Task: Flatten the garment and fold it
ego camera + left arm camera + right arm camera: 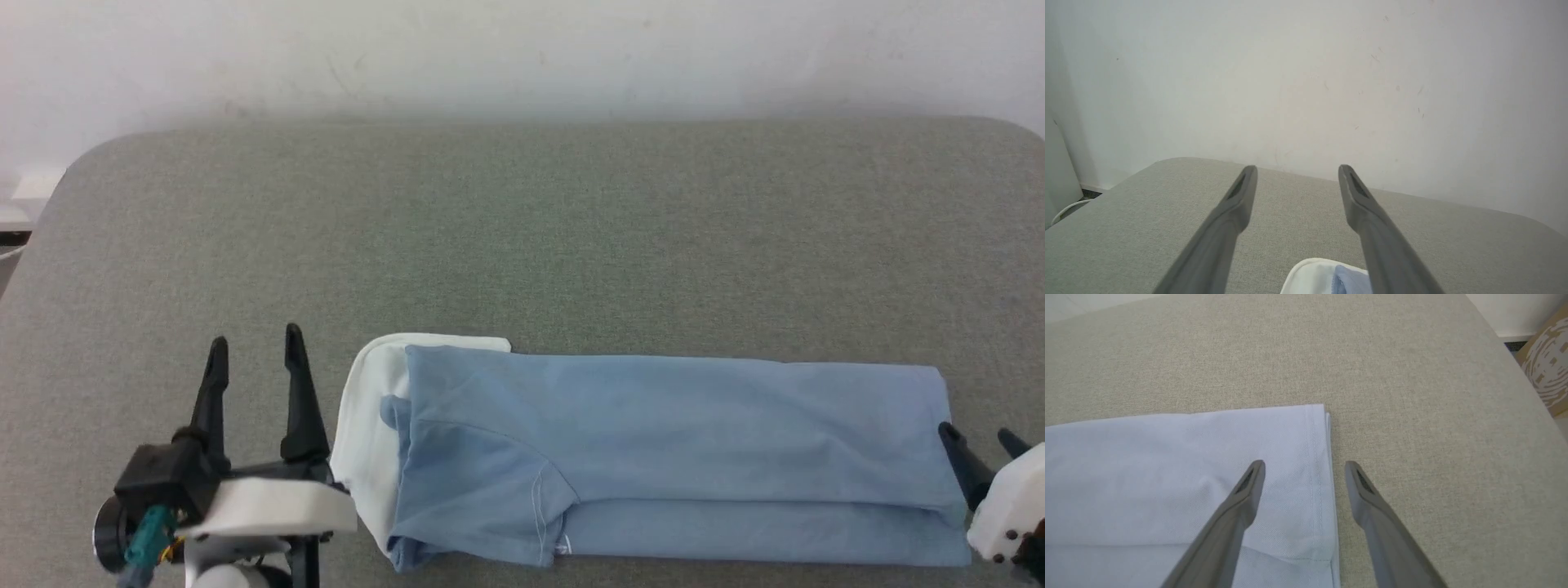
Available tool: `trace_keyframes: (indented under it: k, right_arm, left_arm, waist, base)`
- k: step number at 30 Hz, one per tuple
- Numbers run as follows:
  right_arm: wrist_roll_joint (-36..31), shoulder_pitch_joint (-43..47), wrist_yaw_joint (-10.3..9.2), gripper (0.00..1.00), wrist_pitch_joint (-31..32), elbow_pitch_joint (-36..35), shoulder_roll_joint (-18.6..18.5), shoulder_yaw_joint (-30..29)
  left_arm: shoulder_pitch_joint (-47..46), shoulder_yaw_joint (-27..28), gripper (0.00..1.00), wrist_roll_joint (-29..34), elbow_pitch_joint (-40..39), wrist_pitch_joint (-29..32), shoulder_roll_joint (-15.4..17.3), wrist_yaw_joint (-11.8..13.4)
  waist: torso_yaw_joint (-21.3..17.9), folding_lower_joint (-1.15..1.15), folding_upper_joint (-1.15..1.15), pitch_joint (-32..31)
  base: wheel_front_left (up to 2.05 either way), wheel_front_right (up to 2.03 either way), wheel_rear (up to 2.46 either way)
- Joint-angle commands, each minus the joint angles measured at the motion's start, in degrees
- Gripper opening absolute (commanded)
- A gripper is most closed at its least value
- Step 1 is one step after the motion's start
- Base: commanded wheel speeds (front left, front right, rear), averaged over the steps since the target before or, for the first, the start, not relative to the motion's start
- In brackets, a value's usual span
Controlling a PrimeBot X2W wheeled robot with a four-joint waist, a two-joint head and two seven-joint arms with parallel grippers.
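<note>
one light blue polo shirt (669, 441) lies folded into a long band on the grey padded table (522, 229), on the side nearest me, its one white collar (367, 425) toward my left. both my pincers are spread and empty: my left gripper (255, 336) just beside the collar, my right gripper (973, 430) over the hem edge.

Black tapered pincer fingers (300, 392), white wrist shell (269, 506) — teal plug (149, 532).

Shows right end effector (1304, 467) at six o'clock, spread, straddling hemmed edge of light blue garment (1167, 477) on grey bench (1412, 396).
</note>
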Motion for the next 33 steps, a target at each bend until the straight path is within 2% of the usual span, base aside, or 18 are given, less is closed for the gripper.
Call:
trace_keyframes:
  k: [1, 3, 9, 16, 20, 21, 22, 28, 33]
  right_arm:
    - [-1.25, 0.29, -0.10, 1.00, 0.46, 0.58, 1.71, -1.38]
    - [-3.28, 0.08, -0.10, 1.00, 1.02, 1.70, 4.06, -3.31]
    - [-7.38, -1.50, -0.10, 1.00, 1.42, 6.75, 8.28, -8.07]
    - [-10.42, -3.13, -0.10, 1.00, 0.08, 13.48, 9.36, -10.03]
    - [-10.35, -3.82, -0.10, 1.00, -0.10, 16.55, 9.64, -8.48]
    - [-10.00, -3.90, -0.10, 0.47, -0.08, 17.05, 9.71, -7.81]
    - [-9.69, -3.96, -0.10, 0.00, -0.19, 17.35, 9.74, -7.25]
    - [-8.70, -4.70, -0.10, 0.00, -1.95, 17.97, 8.84, -6.09]
    - [-8.90, -5.92, -0.10, 0.00, -4.11, 18.05, 6.51, -7.38]
  left_arm:
    - [1.60, 1.53, 1.00, 2.63, -0.40, -0.25, -1.45, -1.08]
    - [3.34, 3.94, 1.00, 6.28, -0.42, -0.26, -3.79, -2.90]
    - [4.95, 5.88, 1.00, 14.96, 0.68, -0.26, -7.38, -8.38]
    - [4.19, 8.02, 1.00, 18.23, 1.46, -0.27, -11.08, -12.61]
    - [3.76, 9.19, 1.00, 19.27, 1.90, -0.27, -12.30, -14.24]
    - [3.70, 9.51, 1.00, 19.45, 2.02, -0.27, -12.56, -14.56]
    - [3.66, 9.80, 1.00, 19.60, 2.13, -0.27, -12.80, -14.86]
    - [3.63, 10.81, 1.00, 20.28, 2.83, -0.27, -13.72, -16.17]
    - [3.64, 11.34, 1.00, 20.64, 3.40, -0.27, -14.32, -17.01]
  waist:
    - [0.20, 0.01, 0.00, 0.26]
    - [0.38, 0.01, 0.00, 0.62]
    - [1.73, 0.01, 0.00, 2.04]
    - [3.35, 0.01, 0.00, 3.69]
    - [3.77, 0.01, 0.00, 4.50]
    - [3.82, 0.01, 0.00, 4.62]
    - [3.85, 0.01, 0.00, 4.72]
    - [3.73, 0.01, 0.00, 4.76]
    - [3.41, 0.01, 0.00, 4.05]
  base:
    - [0.00, 0.00, 0.00]
    - [0.00, 0.00, 0.00]
    - [0.00, 0.00, 0.00]
    - [0.00, 0.00, 0.00]
    - [0.00, 0.00, 0.00]
    - [0.00, 0.00, 0.00]
    - [0.00, 0.00, 0.00]
    - [0.00, 0.00, 0.00]
    - [0.00, 0.00, 0.00]
